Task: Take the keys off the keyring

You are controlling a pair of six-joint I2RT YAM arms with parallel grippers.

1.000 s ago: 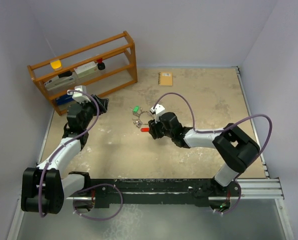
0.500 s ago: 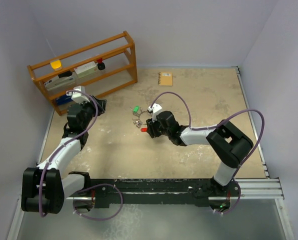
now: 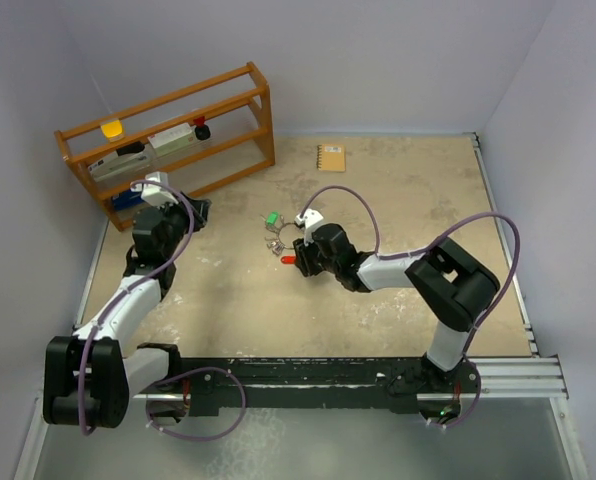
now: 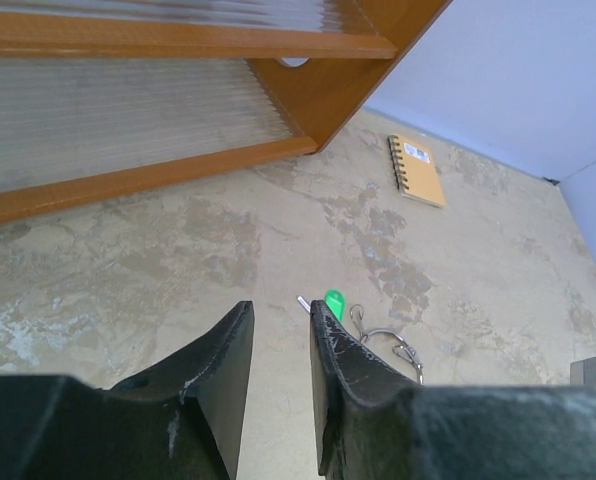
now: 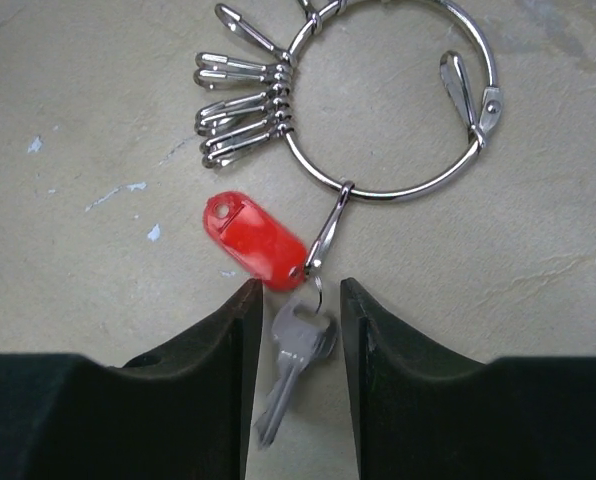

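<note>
1. The keyring (image 5: 383, 197) lies flat mid-worktop (image 3: 438, 180), with silver clips (image 5: 240, 105) bunched on it. A red tag (image 5: 253, 240) and a silver key (image 5: 293, 360) share one clip.
2. The right gripper (image 5: 298, 290) has its jaws apart on either side of the silver key.
3. The left gripper (image 4: 278, 315), narrowly apart and empty, sits beside the wooden shelf (image 3: 168, 130).
4. The notebook (image 3: 331, 157) lies well apart, and bare worktop spreads to the right.
5. The green piece (image 4: 334, 302) may be a key head; from above, the right gripper hides part of the ring.
</note>
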